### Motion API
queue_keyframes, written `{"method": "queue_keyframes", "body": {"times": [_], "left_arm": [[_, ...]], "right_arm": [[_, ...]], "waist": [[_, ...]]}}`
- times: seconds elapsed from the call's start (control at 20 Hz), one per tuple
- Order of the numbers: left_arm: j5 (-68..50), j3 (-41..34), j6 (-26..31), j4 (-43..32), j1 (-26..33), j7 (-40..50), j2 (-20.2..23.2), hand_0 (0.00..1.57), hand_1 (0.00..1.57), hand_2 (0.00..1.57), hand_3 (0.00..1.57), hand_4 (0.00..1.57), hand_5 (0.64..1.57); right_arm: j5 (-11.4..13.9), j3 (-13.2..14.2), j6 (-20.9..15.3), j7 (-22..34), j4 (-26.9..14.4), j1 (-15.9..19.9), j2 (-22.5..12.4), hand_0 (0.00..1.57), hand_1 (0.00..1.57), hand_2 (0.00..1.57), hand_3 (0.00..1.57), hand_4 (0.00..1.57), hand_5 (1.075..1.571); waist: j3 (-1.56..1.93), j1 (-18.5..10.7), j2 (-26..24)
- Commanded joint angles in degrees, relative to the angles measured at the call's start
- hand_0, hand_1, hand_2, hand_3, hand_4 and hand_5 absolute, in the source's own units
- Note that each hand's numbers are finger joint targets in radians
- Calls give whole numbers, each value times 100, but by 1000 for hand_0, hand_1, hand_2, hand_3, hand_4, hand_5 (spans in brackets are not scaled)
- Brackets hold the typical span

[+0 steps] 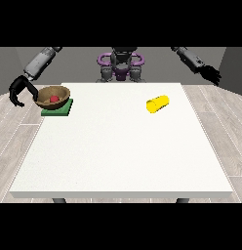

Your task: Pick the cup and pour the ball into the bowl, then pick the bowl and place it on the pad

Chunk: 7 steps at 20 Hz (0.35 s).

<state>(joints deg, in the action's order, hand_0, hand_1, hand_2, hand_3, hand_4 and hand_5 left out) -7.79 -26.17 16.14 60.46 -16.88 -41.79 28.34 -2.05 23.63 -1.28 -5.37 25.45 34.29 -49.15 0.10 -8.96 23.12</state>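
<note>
You see the white table (123,161) first, its near edge closest to the camera and its surface bare across the front half. Further back, right of centre, the yellow cup (157,104) lies on its side, open end toward the view's left and a little toward the camera. At the far left corner the green pad (57,111) sits flat near the table's left edge. The brown bowl (53,97) rests on the pad, overhanging it toward the left and back. The red ball (54,98) sits inside the bowl.

Note the hand at the view's left (16,93): it hangs just beside the bowl, off the table's left edge, fingers curled downward and holding nothing; you cannot tell whether it touches the bowl's rim. The hand at the view's right (211,75) is raised beyond the table's far right corner, well apart from the cup, fingers relaxed and slightly spread, holding nothing.
</note>
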Motion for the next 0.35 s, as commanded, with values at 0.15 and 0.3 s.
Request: {"method": "queue_keyframes", "body": {"times": [0.15, 0.3], "left_arm": [[-201, -92, 88, 133, 148, 194, 22, 0, 0, 0, 0, 883, 1213], [158, 173, -23, -412, 242, 17, -207, 0, 0, 0, 0, 883, 1213]], "right_arm": [[-245, 244, 687, 251, -270, 473, -573, 0, 0, 442, 0, 0, 1295], [-458, 148, 827, 40, 242, 559, 305, 0, 0, 102, 369, 501, 1371]], "waist": [[-3, 98, -77], [-21, 109, -768]]}}
